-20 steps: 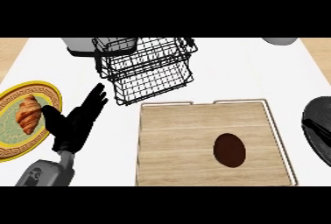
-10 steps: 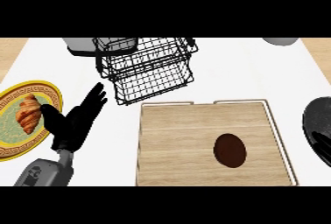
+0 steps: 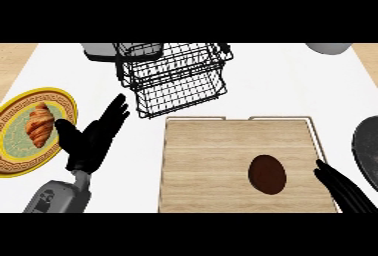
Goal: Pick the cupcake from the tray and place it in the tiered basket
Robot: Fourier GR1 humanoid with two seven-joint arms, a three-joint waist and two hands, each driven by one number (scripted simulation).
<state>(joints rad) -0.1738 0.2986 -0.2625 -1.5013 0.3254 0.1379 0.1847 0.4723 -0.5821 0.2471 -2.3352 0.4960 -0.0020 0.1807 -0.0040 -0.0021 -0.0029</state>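
One cupcake [image 3: 267, 174] lies right of centre on the wooden tray [image 3: 199, 165], a dark brown oval seen from above. Expect it light, soft and crushable; take it low by the sides, not the top. Your right hand [image 3: 345, 190] is just beside it, fingers straight. Left hand [image 3: 92, 140] rests open near the croissant plate [image 3: 15, 165]. Tiered basket [image 3: 177, 75] stands behind the tray.

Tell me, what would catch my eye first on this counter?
Probably the black wire tiered basket at the top middle, and just below it the wooden tray with a dark brown cupcake lying on it. At the far left sits a yellow plate bearing a croissant, with the robot's open left hand resting next to it. The right hand shows at the lower right, beside the cupcake.
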